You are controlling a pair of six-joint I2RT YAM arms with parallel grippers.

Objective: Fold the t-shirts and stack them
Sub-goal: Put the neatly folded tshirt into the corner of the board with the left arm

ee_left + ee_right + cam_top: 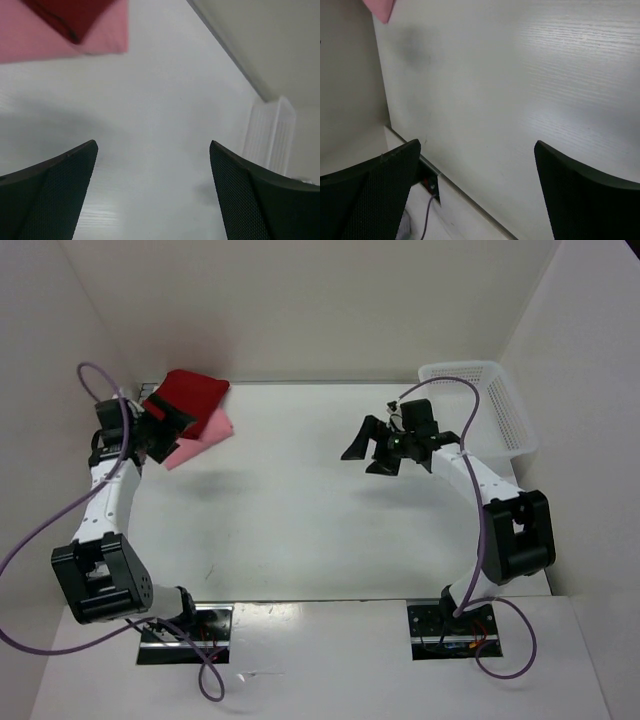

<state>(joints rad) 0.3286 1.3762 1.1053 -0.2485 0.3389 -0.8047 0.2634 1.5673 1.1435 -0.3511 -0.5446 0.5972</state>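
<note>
Mesh-patterned black pads frame my left wrist view. My left claw stands wide with nothing in it, only bare table between the jaws. My right claw is just as wide and empty, hanging over the middle right of the table, well apart from the cloth.

The t-shirts lie in the far left corner. A dark red shirt rests on top of a light pink shirt, turned at an angle so that pink sticks out on the near side. I cannot make out a third shirt.

My worry is the left claw: from above it hangs right at the stack's near left edge. If I pull away low, a pad could catch a fold, drag the red layer off the pink and undo the fold. The skewed overlap makes that slide more likely, I judge. The purple cable looping near that corner could brush the pile too.

Both shirts are soft matte cloth, folded flat with crisp corners and limp under a push. The table is smooth and pale with a faint wood grain, so it offers little grip. At the far right stands a basket of stiff white plastic lattice.
</note>
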